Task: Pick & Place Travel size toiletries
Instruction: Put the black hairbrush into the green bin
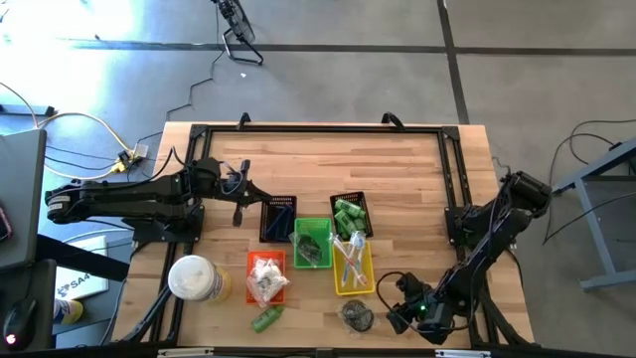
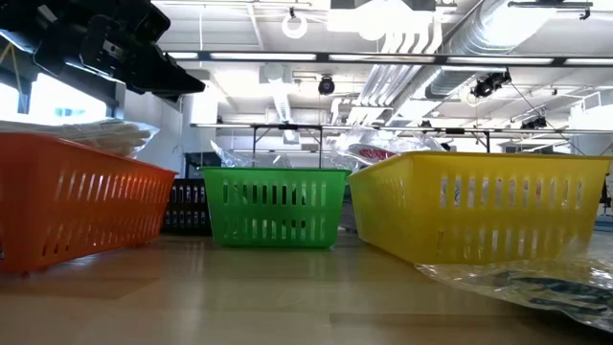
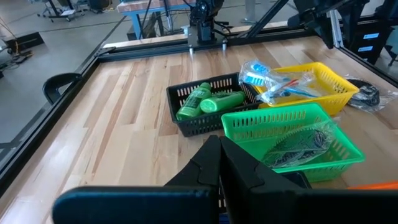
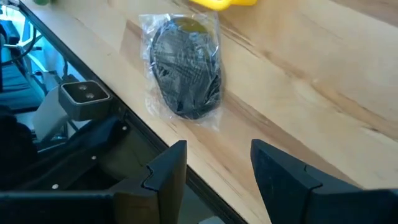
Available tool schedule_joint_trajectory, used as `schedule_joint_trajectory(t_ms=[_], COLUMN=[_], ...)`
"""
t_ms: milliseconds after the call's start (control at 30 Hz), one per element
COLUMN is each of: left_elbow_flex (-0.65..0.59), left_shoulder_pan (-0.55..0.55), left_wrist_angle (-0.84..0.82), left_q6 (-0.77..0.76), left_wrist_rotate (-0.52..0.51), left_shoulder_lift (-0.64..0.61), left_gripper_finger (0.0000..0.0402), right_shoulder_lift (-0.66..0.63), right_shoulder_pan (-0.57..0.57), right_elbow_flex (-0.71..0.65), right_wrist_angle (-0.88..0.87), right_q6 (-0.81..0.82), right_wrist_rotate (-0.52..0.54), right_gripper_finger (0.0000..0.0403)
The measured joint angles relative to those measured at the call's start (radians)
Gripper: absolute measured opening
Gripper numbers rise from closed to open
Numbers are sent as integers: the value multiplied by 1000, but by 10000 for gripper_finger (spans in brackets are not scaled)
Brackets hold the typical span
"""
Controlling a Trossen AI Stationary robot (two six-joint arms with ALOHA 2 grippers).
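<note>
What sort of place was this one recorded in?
Probably a robotics lab or workshop in an industrial-style hall: a butcher-block table in a black frame, bare concrete floor with loose cables, and exposed ceiling ducts over the sorting baskets.

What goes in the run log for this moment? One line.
right gripper open, near clear-wrapped dark item | left gripper shut, by black baskets

A clear-wrapped dark piece (image 4: 185,73) lay flat on the wooden surface (image 4: 298,87), close to its edge. The right gripper (image 4: 217,165) hung over the table — its two dark fingers (image 4: 166,171) spread apart, holding nothing. A yellow basket (image 4: 222,3) showed only as a corner beside the packet.
</note>
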Motion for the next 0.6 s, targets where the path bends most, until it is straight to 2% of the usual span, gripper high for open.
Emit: schedule_joint_trajectory(t_ms=[200, 433, 600], left_elbow_flex=[0, 0, 0], left_shoulder_pan=[0, 0, 0], left_wrist_angle=[3, -4, -9], left_q6=[10, 15, 13], left_wrist_rotate=[0, 0, 0], left_shoulder_lift=[0, 0, 0], left_gripper_finger=[0, 0, 0], right_shoulder_lift=[0, 0, 0], right_shoulder_pan=[0, 0, -1], right_elbow_flex=[0, 0, 0], right_wrist_angle=[1, 5, 12], right_q6=[-19, 89, 91], right_wrist_rotate=[8, 22, 41], right_gripper_finger=[171, 171, 171])
